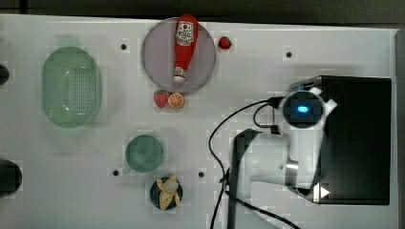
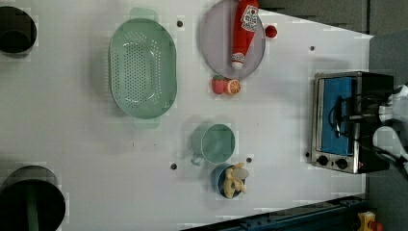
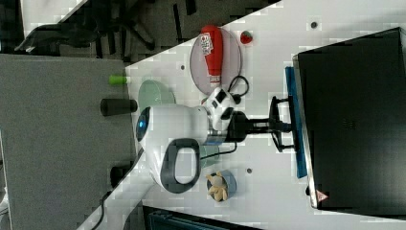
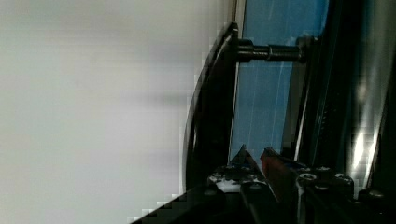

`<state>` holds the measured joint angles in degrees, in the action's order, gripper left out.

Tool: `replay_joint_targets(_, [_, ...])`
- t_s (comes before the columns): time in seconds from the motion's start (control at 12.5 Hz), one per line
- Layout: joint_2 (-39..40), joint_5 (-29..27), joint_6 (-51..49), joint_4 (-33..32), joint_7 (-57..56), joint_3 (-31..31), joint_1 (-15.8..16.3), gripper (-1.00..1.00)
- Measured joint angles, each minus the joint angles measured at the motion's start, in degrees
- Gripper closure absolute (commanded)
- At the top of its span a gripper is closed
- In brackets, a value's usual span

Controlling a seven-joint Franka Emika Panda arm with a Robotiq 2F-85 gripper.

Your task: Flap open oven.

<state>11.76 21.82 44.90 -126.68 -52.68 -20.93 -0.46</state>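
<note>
The gripper [image 3: 282, 127] in the right view reaches level from the white arm [image 3: 174, 129] to the oven's dark bar handle [image 3: 275, 124], its fingers drawn nearly together at the middle of the bar; it looks closed on the handle, though the fingertips are too dark against it to be sure. The oven [image 3: 352, 120] fills the right view's three o'clock side, black top toward the camera, with the blue door [image 3: 291, 96] as a thin strip on its edge toward the arm. A ketchup bottle [image 3: 212, 48] lies on a grey plate [image 3: 232, 52] at about twelve o'clock.

In the top view the arm hangs over the oven's [image 1: 358, 138] front edge at three o'clock. A green colander [image 1: 70, 87] sits at nine o'clock, a green cup [image 1: 144, 152] near the centre, and a bowl with a banana [image 1: 167, 192] at six o'clock.

In the left view the oven [image 2: 353, 120] stands at three o'clock with its silver frame, black knobs [image 2: 332, 161] and blue door facing the table's middle; a strawberry [image 2: 219, 84] and an orange slice [image 2: 233, 86] lie just beside the plate [image 2: 216, 43].

In the wrist view the handle's [image 4: 210, 116] curved bar runs just in front of the blue door [image 4: 261, 112], held off it by a post [image 4: 271, 51].
</note>
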Motion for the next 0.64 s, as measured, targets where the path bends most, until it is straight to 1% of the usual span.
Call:
replay_joint_targets(0.16, [0.31, 5.29, -0.08, -1.34, 6.91, 1.27, 1.97, 0.65])
replay_joint_targets(0.32, [1.88, 8.11, -0.22, -1.34, 13.07, 3.06, 3.24, 0.65])
replay_joint_targets(0.48, [3.22, 12.67, -0.39, -1.90, 19.50, 5.11, 4.39, 0.65])
replay_joint_targets(0.64, [6.23, 15.42, -0.17, -1.90, 24.83, 6.21, 6.47, 0.65])
